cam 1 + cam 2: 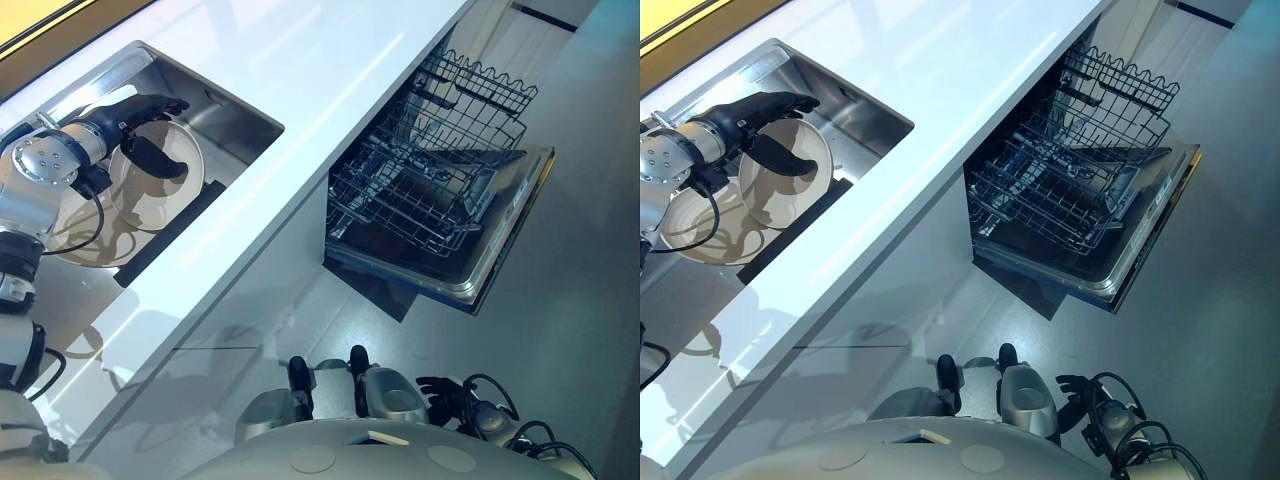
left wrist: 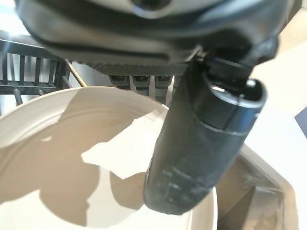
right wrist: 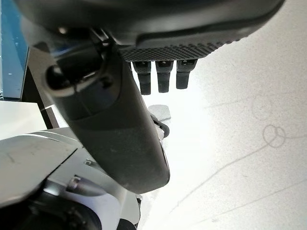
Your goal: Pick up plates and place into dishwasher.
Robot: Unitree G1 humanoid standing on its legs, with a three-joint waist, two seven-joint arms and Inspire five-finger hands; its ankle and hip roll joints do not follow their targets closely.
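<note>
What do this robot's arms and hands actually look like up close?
Silver-grey metal arms with round, disc-like joints and black cables looping alongside. Each ends in a dark hand: left hand, right hand. The fingers are slim, black and segmented beside a thick, smooth thumb, under a ribbed palm edge.

A long white table (image 1: 330, 60) runs diagonally through the room, glossy and brightly lit, with soft reflections along its top. A stainless steel sink (image 1: 225, 115) is set into it near its far edge. The white cabinet front (image 1: 260, 300) drops below its near edge to a smooth grey floor (image 1: 580, 300). A yellow strip (image 1: 40, 15) borders the far side.
</note>
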